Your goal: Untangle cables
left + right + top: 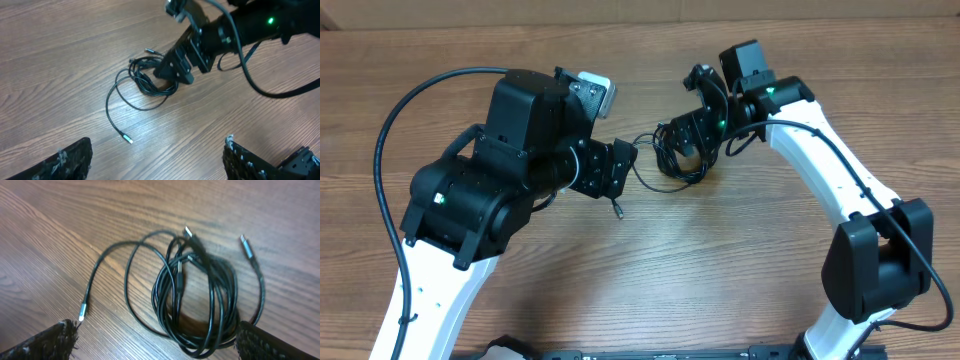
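The counter [740,270] is brown wood-grain laminate. In the overhead view its grain runs from 9 to 3 o'clock, matte with a soft sheen. A paler tan band [470,12] lines the 12 o'clock edge, and what that band is cannot be told. The cables [680,160] lie just toward 1 o'clock of the counter's middle. They form a black coil of overlapping loops flat on the wood, and one loose strand trails toward 7 o'clock to a small metal-tipped plug [618,212]. The right fingers [270,342] are spread wide, released, low over the coil with one at each side. Whether they touch the wire cannot be told. The left fingers [70,160] are likewise spread and grasp nothing, at 9 o'clock of the coil and apart from it.
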Motion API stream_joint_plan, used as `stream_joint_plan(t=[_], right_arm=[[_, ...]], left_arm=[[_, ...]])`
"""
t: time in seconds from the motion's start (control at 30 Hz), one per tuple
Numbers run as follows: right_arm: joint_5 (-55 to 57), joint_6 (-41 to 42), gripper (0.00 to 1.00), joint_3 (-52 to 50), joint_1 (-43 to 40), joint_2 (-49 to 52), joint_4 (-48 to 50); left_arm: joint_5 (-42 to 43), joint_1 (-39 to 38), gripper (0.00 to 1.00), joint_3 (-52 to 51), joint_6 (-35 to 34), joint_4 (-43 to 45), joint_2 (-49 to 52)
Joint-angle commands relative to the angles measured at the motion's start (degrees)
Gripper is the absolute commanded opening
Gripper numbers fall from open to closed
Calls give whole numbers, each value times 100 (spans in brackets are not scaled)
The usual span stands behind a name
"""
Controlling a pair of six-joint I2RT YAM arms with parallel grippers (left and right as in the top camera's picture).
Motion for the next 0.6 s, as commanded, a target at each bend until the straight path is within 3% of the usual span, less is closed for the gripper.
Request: stream_joint_plan(t=[0.0,0.57], right_arm=[[389,17,100,144,-22,-4,-153],[566,92,97,-540,-22,361,142]], left_arm=[[-79,-37,83,109,9,-76,-61],[-210,-37,84,109,116,-101,-61]])
